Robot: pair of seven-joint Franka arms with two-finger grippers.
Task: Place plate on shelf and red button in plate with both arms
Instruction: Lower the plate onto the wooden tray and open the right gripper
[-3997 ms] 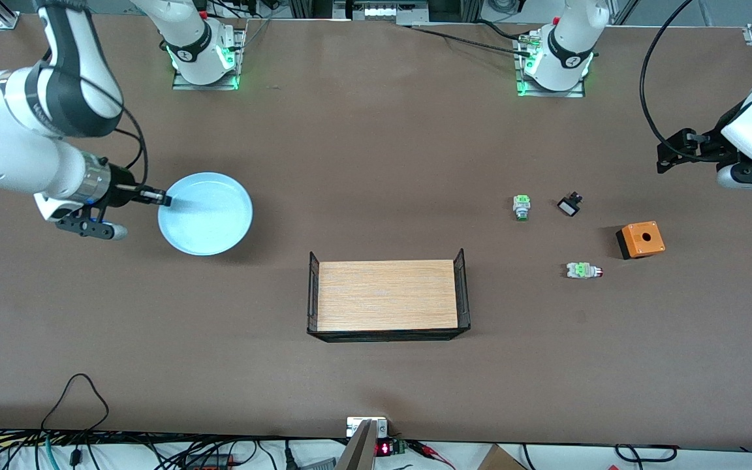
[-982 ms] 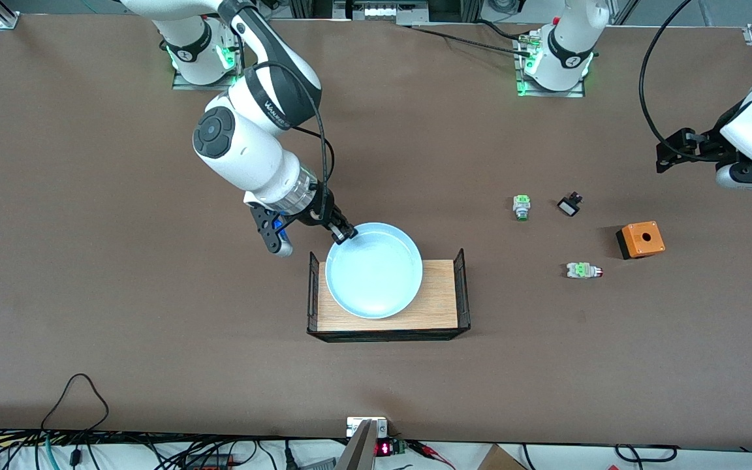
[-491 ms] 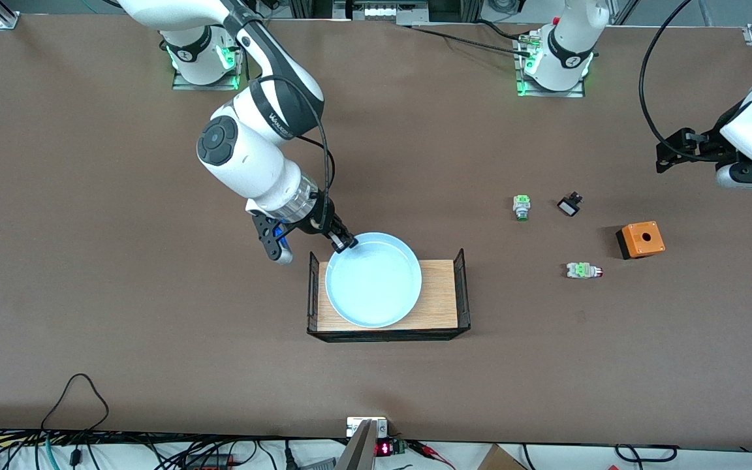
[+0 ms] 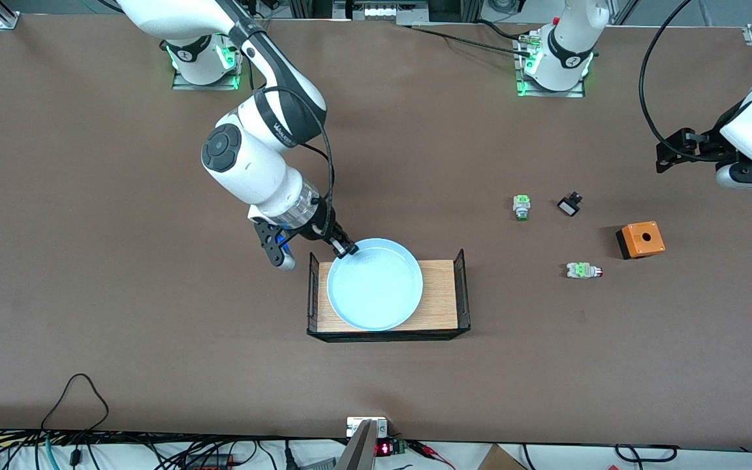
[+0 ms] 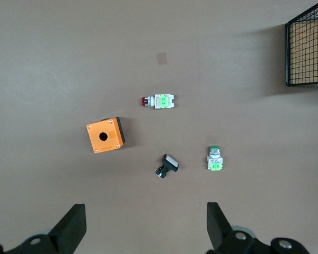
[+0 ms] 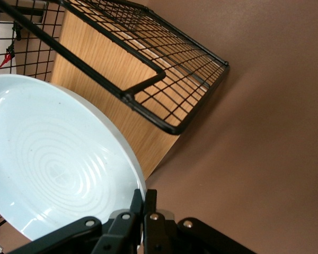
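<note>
The pale light-blue plate [image 4: 375, 284] is over the wooden tray [image 4: 441, 307] with black mesh ends, in the middle of the table. My right gripper [image 4: 344, 249] is shut on the plate's rim at the side toward the robots' bases; the right wrist view shows the plate [image 6: 47, 159] pinched between my right gripper's [image 6: 144, 199] fingers. The red button [image 4: 583, 270] lies on its side on the table toward the left arm's end; it also shows in the left wrist view [image 5: 159, 100]. My left gripper [image 5: 147, 227] is open and empty, waiting high over the table's left-arm end.
An orange box [image 4: 640, 239] with a round hole stands near the red button. A green-capped button unit [image 4: 521, 207] and a small black-and-white part [image 4: 569, 205] lie nearer the bases. Cables run along the table's front edge [image 4: 76, 391].
My right arm has carried the plate from the right arm's end of the table to over the wooden tray, and lowered it slightly in the last second. The left arm has not moved.
</note>
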